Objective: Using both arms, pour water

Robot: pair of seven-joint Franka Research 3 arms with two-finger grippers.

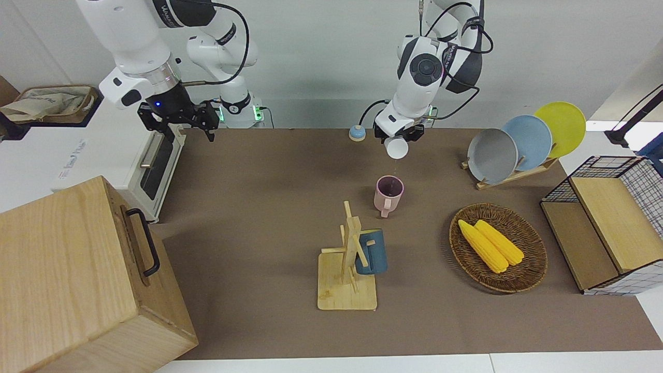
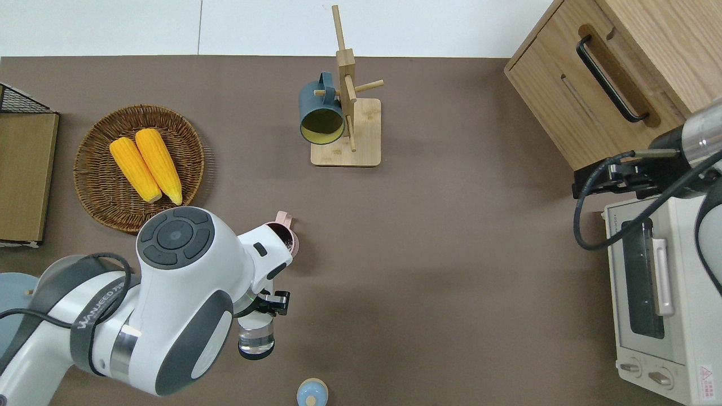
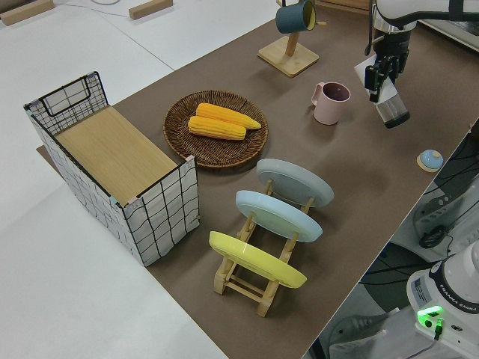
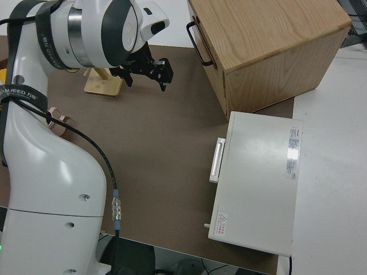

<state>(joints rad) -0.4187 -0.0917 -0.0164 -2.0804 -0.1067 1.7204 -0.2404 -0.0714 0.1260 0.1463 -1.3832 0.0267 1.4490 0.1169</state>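
Observation:
My left gripper (image 1: pixel 408 135) is shut on a clear bottle (image 2: pixel 255 337), held slanting by the pink mug (image 1: pixel 388 194). A very thin thread of water (image 1: pixel 396 168) falls from the bottle's mouth into the mug. The mug stands upright mid-table, its handle pointing away from the robots; in the overhead view my left arm hides most of it, leaving only the mug's rim (image 2: pixel 286 237) and handle showing. The left side view shows the bottle (image 3: pixel 391 110) slanting down from the left gripper (image 3: pixel 379 75) beside the mug (image 3: pixel 331 102). My right gripper (image 1: pixel 182 124) is parked, open and holding nothing.
A small blue cap (image 1: pixel 356 133) lies near the robots. A wooden mug rack (image 1: pixel 348 261) carries a dark blue mug (image 1: pixel 372 252). A wicker basket (image 1: pixel 528 243) holds corn cobs. A plate rack (image 1: pixel 518 173), wire crate (image 1: pixel 611 223), wooden box (image 1: pixel 77 280) and toaster oven (image 1: pixel 155 160) line the table's ends.

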